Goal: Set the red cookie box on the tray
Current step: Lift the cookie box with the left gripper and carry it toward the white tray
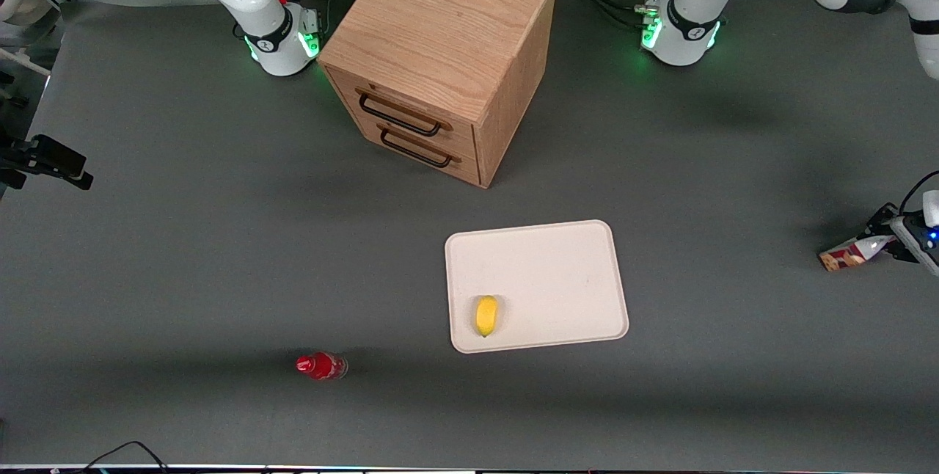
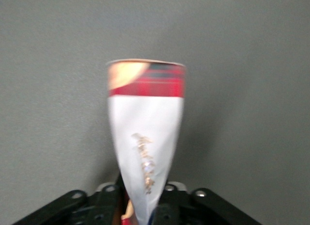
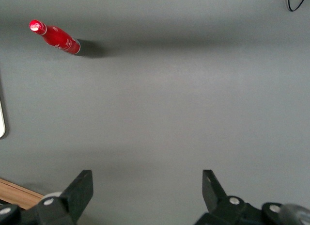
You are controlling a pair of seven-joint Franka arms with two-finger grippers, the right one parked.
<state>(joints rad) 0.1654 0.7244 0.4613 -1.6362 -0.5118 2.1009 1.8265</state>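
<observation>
The red cookie box (image 1: 855,254) hangs in my left gripper (image 1: 889,242) at the working arm's end of the table, lifted above the grey tabletop. In the left wrist view the box (image 2: 145,133) shows its white side and a red tartan end, sticking out from between the gripper's fingers (image 2: 143,213), which are shut on it. The cream-white tray (image 1: 543,254) lies on the table in front of the wooden cabinet, well toward the middle from the gripper. A yellow lemon (image 1: 486,315) lies in the tray's corner nearest the camera.
A wooden drawer cabinet (image 1: 440,56) with two drawers stands between the arm bases. A small red bottle (image 1: 321,366) lies on the table toward the parked arm's end, nearer the camera than the tray; it also shows in the right wrist view (image 3: 55,37).
</observation>
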